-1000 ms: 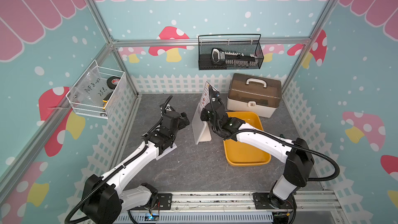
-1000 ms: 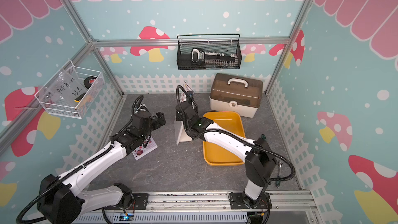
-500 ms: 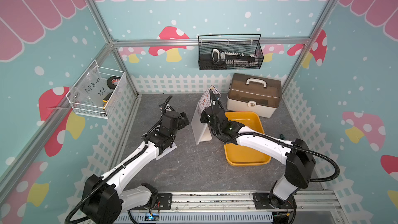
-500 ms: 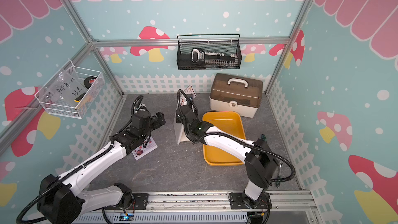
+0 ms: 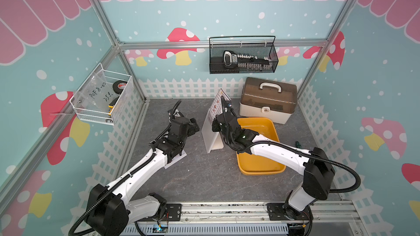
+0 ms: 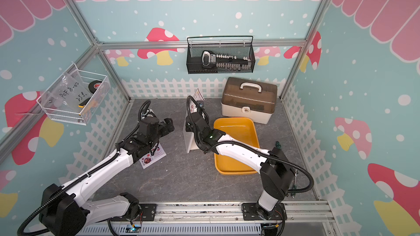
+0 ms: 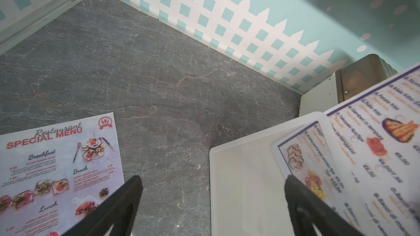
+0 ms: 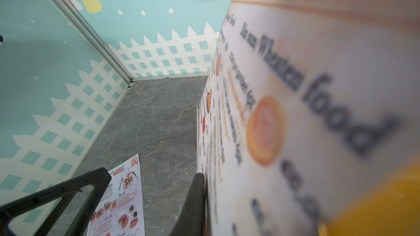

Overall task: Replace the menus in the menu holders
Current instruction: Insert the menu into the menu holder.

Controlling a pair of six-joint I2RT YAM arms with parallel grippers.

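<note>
The white menu holder [image 5: 210, 137] [image 6: 188, 139] stands mid-table, its clear front [image 7: 245, 189] facing my left gripper. The white menu [image 5: 219, 103] [image 7: 386, 144] sits askew, partly down in the holder, its top sticking out. My right gripper [image 5: 214, 124] [image 8: 204, 178] is shut on this sheet [image 8: 295, 87]. One finger [image 8: 195, 200] lies flat against it and the other is hidden behind it. My left gripper [image 5: 195, 126] [image 7: 212, 178] hangs open just in front of the holder, holding nothing. The pinkish Special Menu [image 6: 152, 158] [image 7: 56, 166] lies flat on the table under the left arm.
A yellow tray [image 5: 259, 166] lies right of the holder, under the right arm. A brown-lidded box [image 5: 268, 101] stands behind it. A black mesh basket [image 5: 243, 57] hangs on the back wall and a white wire basket [image 5: 102, 96] on the left wall.
My right gripper has barely moved along the holder; the white menu sits about as high in it and leans about as much as before. The left arm has not moved.
</note>
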